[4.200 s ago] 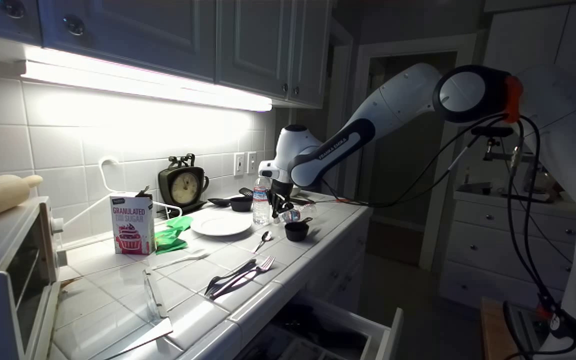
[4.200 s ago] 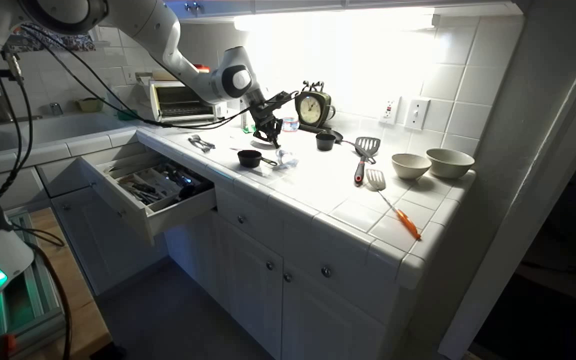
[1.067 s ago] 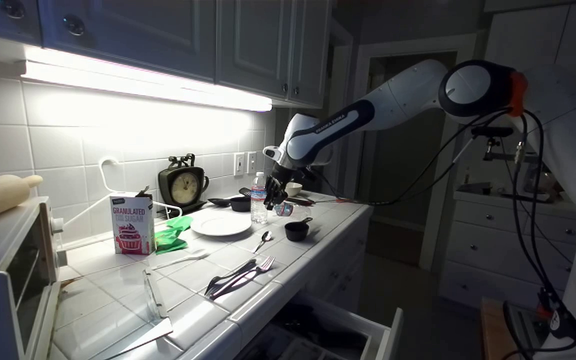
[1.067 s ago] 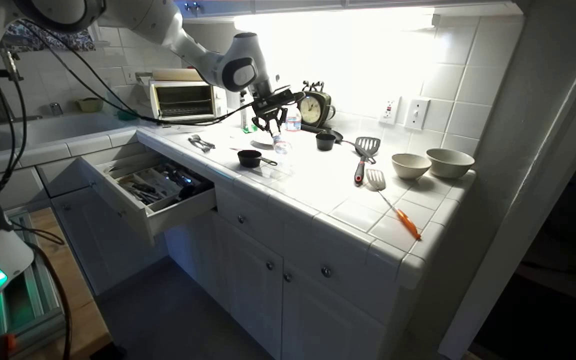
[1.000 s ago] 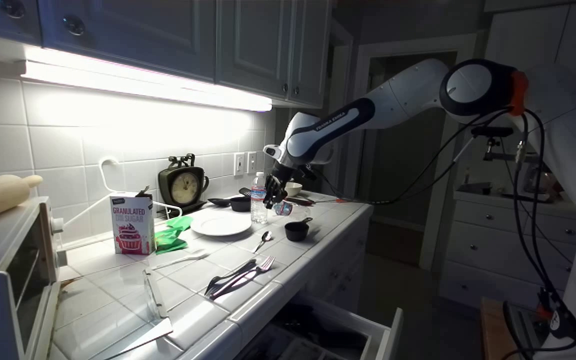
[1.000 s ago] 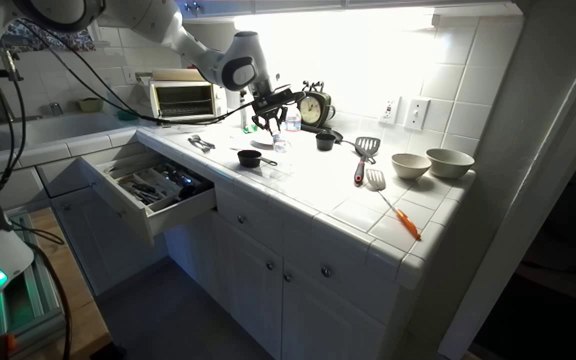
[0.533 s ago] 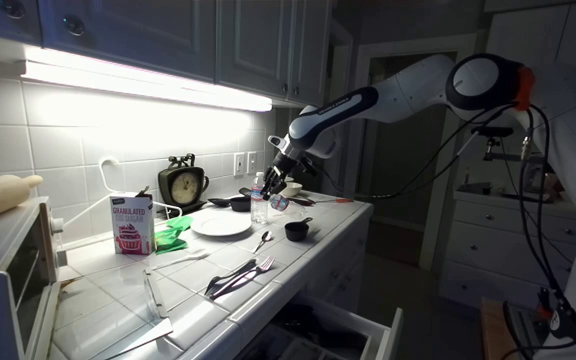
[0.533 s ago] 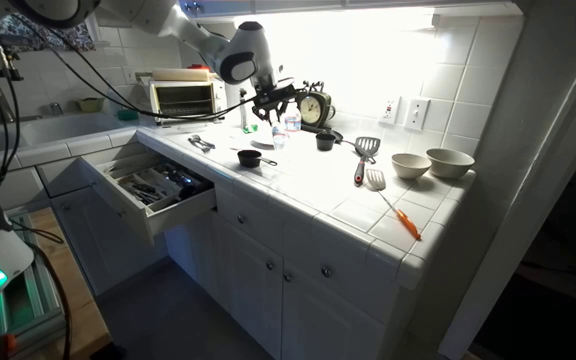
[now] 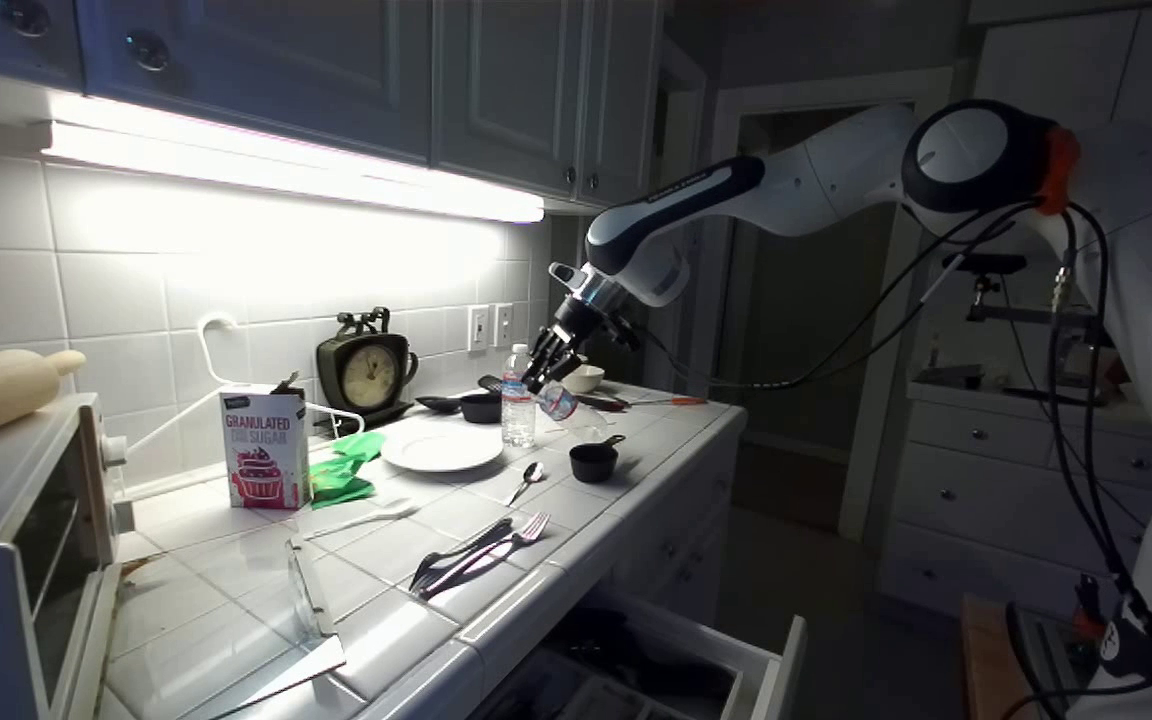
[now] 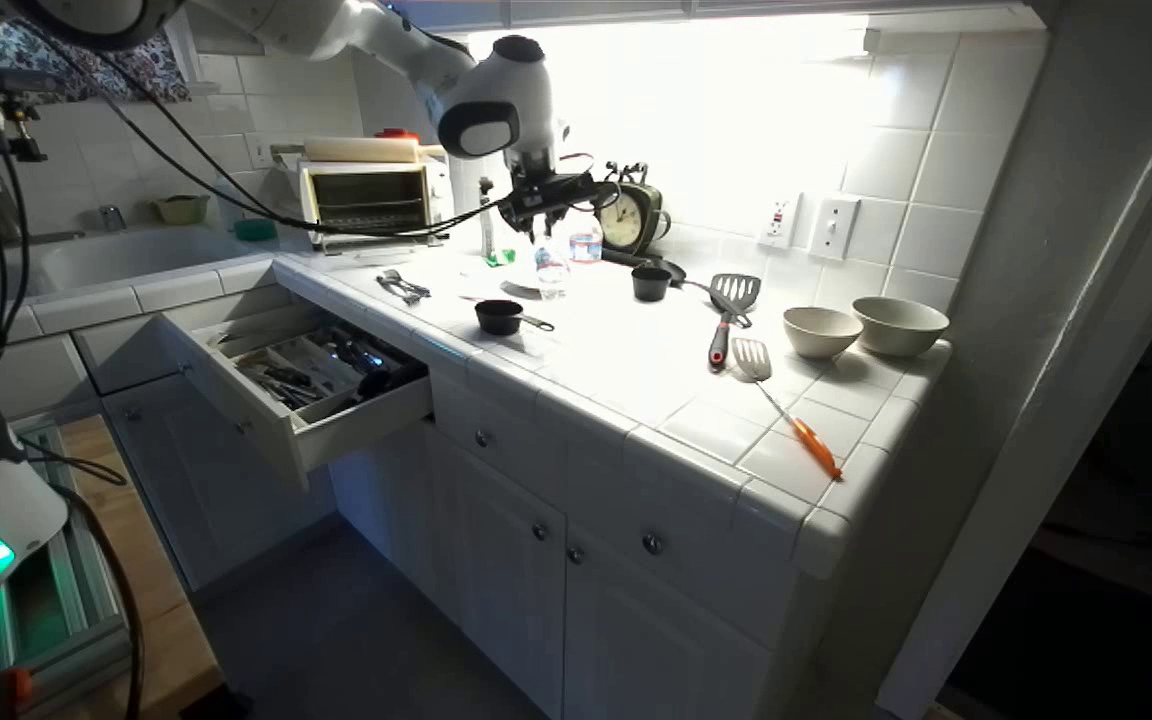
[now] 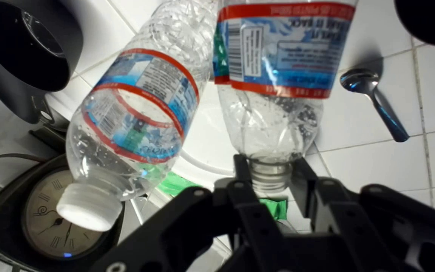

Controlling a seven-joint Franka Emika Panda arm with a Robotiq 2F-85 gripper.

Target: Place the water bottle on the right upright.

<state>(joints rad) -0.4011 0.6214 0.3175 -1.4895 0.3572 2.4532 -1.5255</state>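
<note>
A tiled kitchen desk [image 10: 626,365], w/ a robot arm [image 9: 676,205] reaching over it from the front edge, where a drawer [image 10: 366,430] stands pulled out. The end effector [image 11: 271,170] is nearly closed, its jaws pinching the bare, threaded neck of a clear water bottle [image 11: 283,56] w/ a red-and-blue label (no cap shows on it). The water bottle leans, neck high, base low, between the desk's front and back edges; can't tell if the base touches the tile. Just beside it, toward the back edge, a capped bottle [image 9: 518,415] stands upright, contact unclear; a black measuring cup [image 9: 593,463] sits nearer the front edge. Step in hand, prob.: righting the water bottle, which isn't yet vertical in an exterior view. Main risk: letting go too soon, b/c a light, prob. near-empty bottle on a slanted base would topple. The narrow hold on a slick neck could also let it swivel. W/ so little room, swinging it toward the back edge might knock the capped bottle over; pressing down too hard could crumple the thin plastic.
</note>
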